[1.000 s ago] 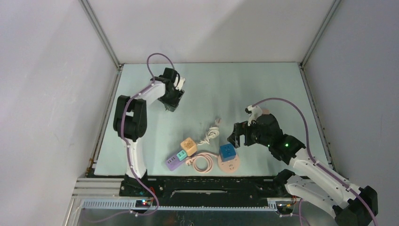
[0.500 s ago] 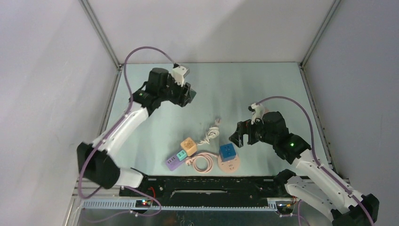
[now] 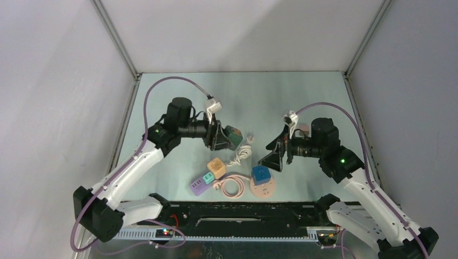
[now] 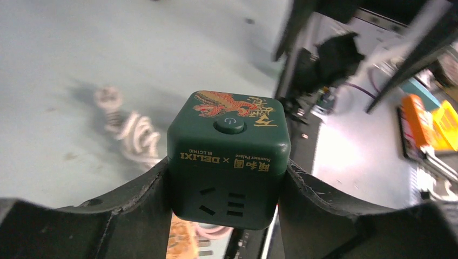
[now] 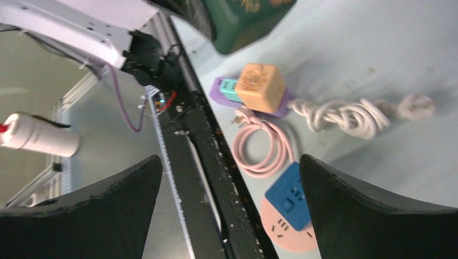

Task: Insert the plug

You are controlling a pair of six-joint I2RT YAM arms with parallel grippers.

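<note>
While the top view gives me a pale green counter [image 3: 302, 97] boxed in by white walls [image 3: 243, 32], the left fingers [image 3: 217, 141] grip a dark green socket cube [image 3: 233, 137] just beside the white plug [image 3: 249, 138]. Its coiled cord [image 3: 241, 154] runs diagonally toward the orange cube [image 3: 216, 168]. The right fingers [image 3: 271, 160] are spread wide and hold nothing, near the blue cube [image 3: 261, 174].

On the left wrist view, the socket cube [image 4: 229, 162] is wedged between both fingers [image 4: 135, 205], button face up and slotted face toward the camera.

On the right wrist view, the white plug [image 5: 416, 107] lies on the counter, its cord [image 5: 340, 116] stretched left to right.
</note>
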